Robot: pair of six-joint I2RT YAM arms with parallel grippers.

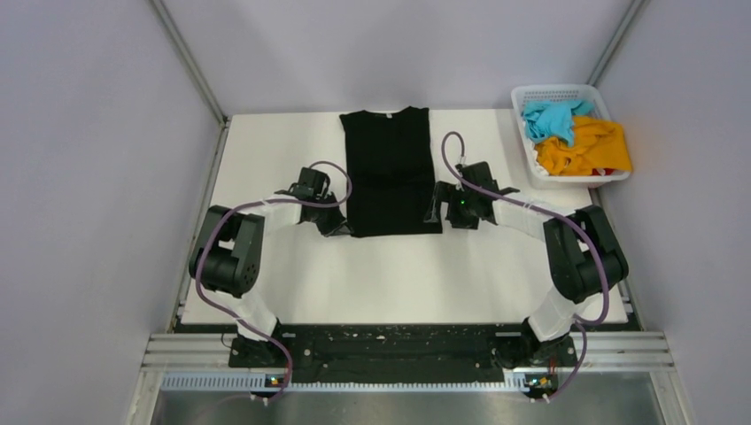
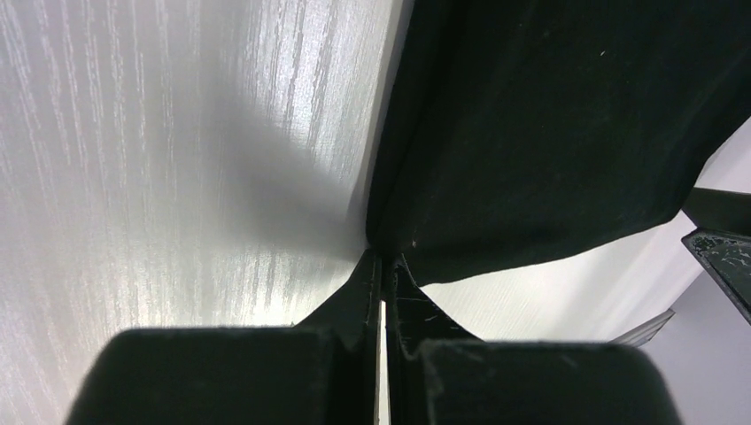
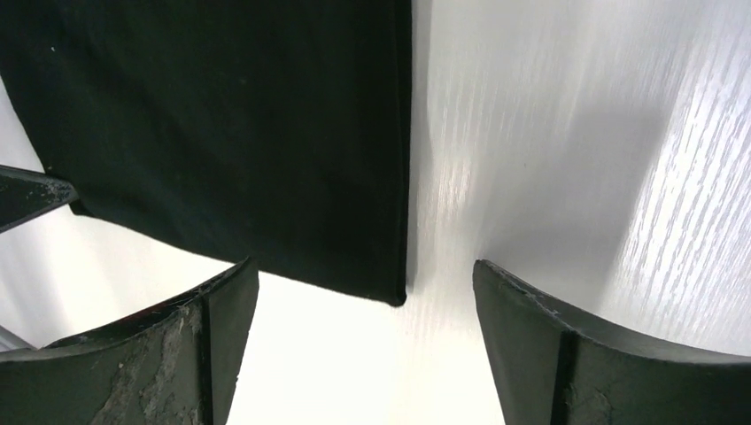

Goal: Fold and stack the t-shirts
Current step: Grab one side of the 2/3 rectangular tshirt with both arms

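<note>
1. The left gripper [image 2: 383,257] is pinching the near left corner of the black t-shirt [image 1: 390,168]. Its jaws are pressed together on the fabric at about 7 o'clock from the shirt's middle. In the left wrist view the cloth is rising slightly off the worktop [image 1: 398,274] at the pinch.
2. The right gripper [image 3: 361,270] is standing wide open at the shirt's near right corner, about 5 o'clock from its middle. One finger is sitting on each side of that corner, and neither is visibly clamping the fabric.
3. The black t-shirt is lying flat at the middle of the worktop, folded into a narrow rectangle. Its long axis is running from 6 to 12 o'clock, with the collar pointing to 12 o'clock at the far edge and the hem facing the arms.
4. At about 2 o'clock from the black shirt, a white lattice basket [image 1: 556,90] is sitting at the far right corner. It is holding the crumpled turquoise-blue t-shirt [image 1: 553,119] towards its far side. The orange-yellow t-shirt [image 1: 589,149] is lying nearer and spilling over the right rim.
</note>
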